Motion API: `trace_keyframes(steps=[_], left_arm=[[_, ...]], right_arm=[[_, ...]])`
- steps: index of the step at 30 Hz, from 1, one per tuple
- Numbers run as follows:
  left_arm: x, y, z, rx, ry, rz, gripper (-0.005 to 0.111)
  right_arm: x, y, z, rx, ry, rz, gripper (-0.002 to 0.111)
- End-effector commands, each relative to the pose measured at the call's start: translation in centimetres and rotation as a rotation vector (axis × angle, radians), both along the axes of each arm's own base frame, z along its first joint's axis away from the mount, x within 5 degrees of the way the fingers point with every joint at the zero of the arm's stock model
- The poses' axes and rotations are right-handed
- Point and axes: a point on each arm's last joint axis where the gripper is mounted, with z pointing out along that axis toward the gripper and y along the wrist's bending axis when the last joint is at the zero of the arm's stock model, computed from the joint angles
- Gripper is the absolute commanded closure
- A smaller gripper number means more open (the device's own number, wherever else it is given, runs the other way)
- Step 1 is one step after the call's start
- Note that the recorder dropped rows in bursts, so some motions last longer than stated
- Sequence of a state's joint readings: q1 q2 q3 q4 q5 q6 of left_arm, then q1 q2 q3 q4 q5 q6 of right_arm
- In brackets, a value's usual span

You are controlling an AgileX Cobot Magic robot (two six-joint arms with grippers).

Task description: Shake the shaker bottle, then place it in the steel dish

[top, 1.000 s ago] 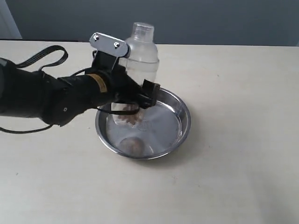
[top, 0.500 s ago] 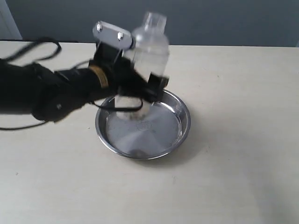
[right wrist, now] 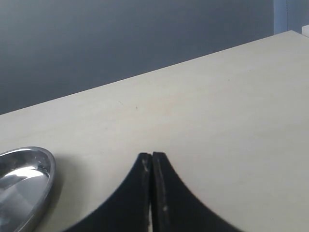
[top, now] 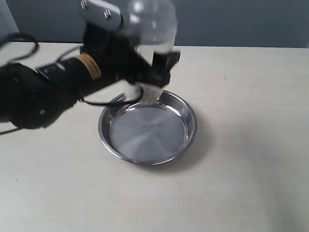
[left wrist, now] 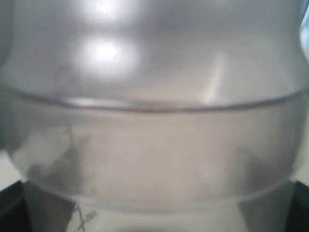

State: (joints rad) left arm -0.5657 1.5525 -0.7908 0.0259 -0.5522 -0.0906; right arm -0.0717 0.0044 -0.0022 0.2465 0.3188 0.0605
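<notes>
The frosted shaker bottle (top: 150,29) is blurred with motion and held up in the air, above the far rim of the steel dish (top: 188,118). My left gripper (top: 153,65) is shut on the bottle's body. In the left wrist view the bottle (left wrist: 154,121) fills the whole frame, so the fingers are mostly hidden. The bottle's cap runs off the top of the exterior view. The dish holds nothing. In the right wrist view my right gripper (right wrist: 152,157) is shut on nothing, low over the table, with the dish's rim (right wrist: 46,169) off to one side.
The pale table (top: 251,159) carries only the dish. A black cable (top: 19,41) loops behind the left arm. A dark grey wall (top: 231,21) runs along the table's far edge.
The left gripper has lifted the bottle higher above the dish and slightly right, with strong motion blur. The dish has not moved.
</notes>
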Motion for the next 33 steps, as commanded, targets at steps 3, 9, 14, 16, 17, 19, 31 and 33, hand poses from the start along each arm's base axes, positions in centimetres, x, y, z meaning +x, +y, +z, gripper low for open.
trace_keyframes(steps=[3, 9, 14, 16, 17, 19, 31, 33], left_arm=[[0.9, 1.1, -5.7, 0.035, 0.228, 0.116, 0.106], [-0.3, 0.5, 2.0, -0.052, -0.138, -0.043, 0.106], [-0.2, 1.2, -6.2, -0.04, 0.183, 0.059, 0.106], [-0.7, 0.6, 0.9, -0.12, -0.123, -0.048, 0.106], [-0.8, 0.9, 2.4, -0.087, -0.152, -0.04, 0.106], [-0.3, 1.3, -2.3, 0.05, 0.09, 0.012, 0.106], [0.8, 1.2, 1.8, -0.052, -0.161, 0.08, 0.106], [0.7, 1.1, 2.1, -0.083, -0.185, 0.075, 0.106]], right_arm=[[0.0, 0.0, 0.0, -0.005, -0.013, 0.001, 0.109], [0.0, 0.0, 0.0, -0.005, -0.013, 0.001, 0.109], [0.0, 0.0, 0.0, -0.005, -0.013, 0.001, 0.109], [0.0, 0.0, 0.0, -0.005, -0.013, 0.001, 0.109], [0.0, 0.0, 0.0, -0.005, -0.013, 0.001, 0.109], [0.0, 0.0, 0.0, -0.005, -0.013, 0.001, 0.109], [0.0, 0.0, 0.0, -0.005, -0.013, 0.001, 0.109], [0.0, 0.0, 0.0, -0.005, -0.013, 0.001, 0.109]])
